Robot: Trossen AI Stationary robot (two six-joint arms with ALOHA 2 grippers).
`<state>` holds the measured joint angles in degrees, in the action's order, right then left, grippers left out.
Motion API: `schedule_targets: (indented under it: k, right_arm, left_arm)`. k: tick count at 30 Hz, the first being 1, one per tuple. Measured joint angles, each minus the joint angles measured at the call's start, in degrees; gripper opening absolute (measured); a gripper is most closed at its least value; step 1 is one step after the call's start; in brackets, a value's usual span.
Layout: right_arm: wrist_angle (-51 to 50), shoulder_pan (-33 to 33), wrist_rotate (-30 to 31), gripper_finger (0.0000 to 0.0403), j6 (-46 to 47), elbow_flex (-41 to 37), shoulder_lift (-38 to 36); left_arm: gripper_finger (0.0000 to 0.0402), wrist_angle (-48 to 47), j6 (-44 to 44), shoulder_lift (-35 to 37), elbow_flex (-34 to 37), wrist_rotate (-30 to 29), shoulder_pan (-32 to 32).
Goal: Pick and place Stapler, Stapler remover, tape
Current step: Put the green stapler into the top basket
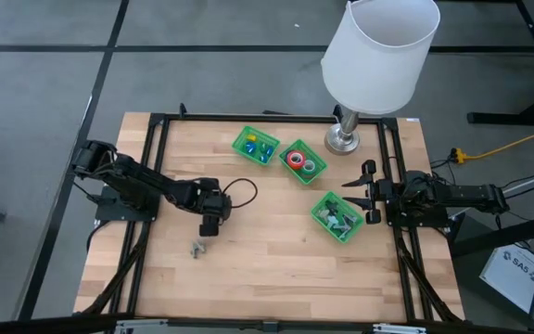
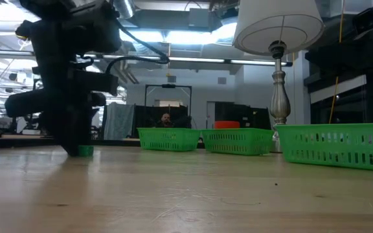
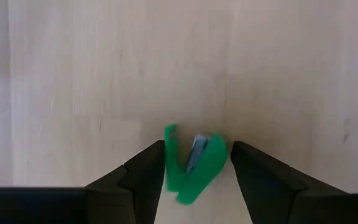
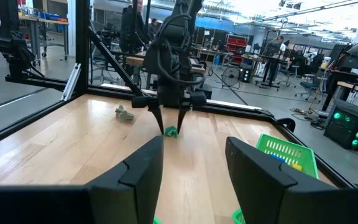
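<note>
On the wooden table (image 1: 276, 250), the left gripper (image 3: 197, 171) stands pointed down with jaws part open around the green staple remover (image 3: 194, 163) (not yet clamped). The right gripper (image 1: 366, 194) waits part-open, empty, beside a green tray (image 1: 337, 216).

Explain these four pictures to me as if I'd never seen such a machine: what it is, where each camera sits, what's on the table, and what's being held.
It is a robot with two dark arms at a wooden table, each ending in a two-finger pincer. One picture looks straight down, one looks level across the tabletop, and one camera rides on each wrist.

On the table stand three green trays and a lamp; one tray holds tape rolls. A small grey item lies loose; what it is I cannot tell.

The left pincer is lowered to the table, its open fingers on either side of a small green stapler remover; it is not visibly gripped yet. The right pincer waits open at the right edge, holding nothing.
</note>
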<state>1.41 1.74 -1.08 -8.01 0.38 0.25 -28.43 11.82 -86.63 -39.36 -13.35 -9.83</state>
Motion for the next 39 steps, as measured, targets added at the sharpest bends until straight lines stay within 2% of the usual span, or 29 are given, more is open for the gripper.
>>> schedule_targets:
  k: [5, 8, 16, 25, 32, 39]
  right_arm:
    - [0.0, 0.0, 0.0, 0.0179, 0.0, 0.0, 0.0]
    - [0.0, 0.0, 0.0, 0.0179, 0.0, 0.0, 0.0]
    - [0.0, 0.0, 0.0, 0.0179, 0.0, 0.0, 0.0]
    - [0.0, 0.0, 0.0, 0.0179, 0.0, 0.0, 0.0]
    - [0.0, 0.0, 0.0, 0.0179, 0.0, 0.0, 0.0]
    - [0.0, 0.0, 0.0, 0.0179, 0.0, 0.0, 0.0]
  left_arm:
    - [0.0185, 2.2, -0.6, 0.0, 0.5, 0.3, 0.3]
    - [0.0168, 2.2, -2.4, 0.0, 0.5, 1.6, 0.8]
    - [0.0057, 2.1, 0.8, -0.1, 0.5, 5.8, 2.8]
    - [0.0056, 5.4, 10.4, -0.2, 0.8, 8.3, 5.3]
    - [0.0056, 21.0, 18.7, -0.5, 0.8, 8.3, 8.1]
    - [0.0058, 34.9, 21.6, -0.5, 0.8, 5.4, 13.1]
